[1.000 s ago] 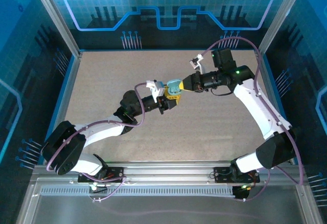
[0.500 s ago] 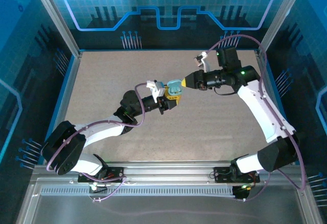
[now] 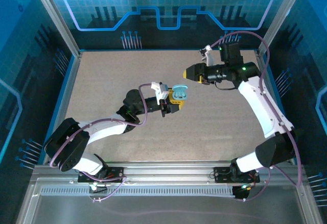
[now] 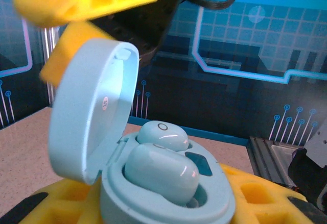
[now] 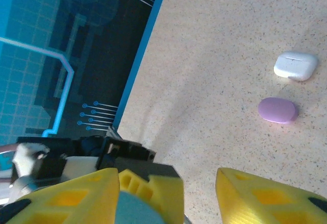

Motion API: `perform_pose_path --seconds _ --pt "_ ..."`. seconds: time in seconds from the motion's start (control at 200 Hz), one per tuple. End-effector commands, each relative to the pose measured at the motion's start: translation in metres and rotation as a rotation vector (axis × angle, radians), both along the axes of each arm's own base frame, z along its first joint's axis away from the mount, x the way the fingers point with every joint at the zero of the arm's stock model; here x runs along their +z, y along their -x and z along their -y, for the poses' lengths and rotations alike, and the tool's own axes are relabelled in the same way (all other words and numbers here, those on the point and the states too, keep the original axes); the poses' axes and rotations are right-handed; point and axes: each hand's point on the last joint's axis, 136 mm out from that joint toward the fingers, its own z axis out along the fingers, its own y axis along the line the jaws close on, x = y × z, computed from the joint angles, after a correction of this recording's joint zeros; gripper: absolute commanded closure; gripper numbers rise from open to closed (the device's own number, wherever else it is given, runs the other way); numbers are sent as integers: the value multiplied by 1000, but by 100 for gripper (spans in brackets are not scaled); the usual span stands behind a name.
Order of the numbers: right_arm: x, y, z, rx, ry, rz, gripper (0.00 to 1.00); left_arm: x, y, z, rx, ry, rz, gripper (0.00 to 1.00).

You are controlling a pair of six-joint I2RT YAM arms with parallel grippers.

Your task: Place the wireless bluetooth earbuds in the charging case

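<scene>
The teal charging case (image 4: 168,203) has its lid (image 4: 92,106) swung up, and my left gripper (image 4: 163,208) is shut on its base, with yellow fingers (image 4: 255,193) on either side. Two teal wireless bluetooth earbuds lie in its sockets: the far one (image 4: 158,134) sits low, the near one (image 4: 161,173) rides higher. In the top view the case (image 3: 179,92) is held above mid-table. My right gripper (image 3: 188,73) hangs up and to the right of it, apart from it. Its yellow fingers (image 5: 265,196) stand open with nothing between them, and the case (image 5: 138,211) shows below them.
A closed white case (image 5: 295,66) and a closed purple case (image 5: 277,110) lie side by side on the speckled table (image 5: 214,55). Blue walls and an aluminium frame (image 3: 66,35) enclose the table. Bare tabletop lies around the two cases.
My right gripper has opened and drawn back up and to the right, off the teal case. The case lid now stands open. The left gripper has shifted slightly right with the case.
</scene>
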Motion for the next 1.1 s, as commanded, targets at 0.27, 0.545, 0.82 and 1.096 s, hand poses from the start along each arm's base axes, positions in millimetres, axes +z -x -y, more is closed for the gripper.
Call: perform_pose_path --seconds 0.27,0.545,0.82,1.096 --pt "-6 35 -19 171 -20 -48 45 31 -2 0 19 67 59 70" --pt "-1 55 -16 203 -115 -64 43 34 -4 -1 28 77 60 70" --pt "-4 69 -20 267 -242 -146 41 39 -3 0 18 86 63 69" --pt "-9 72 -25 299 -290 -178 48 38 -3 4 -5 88 50 67"
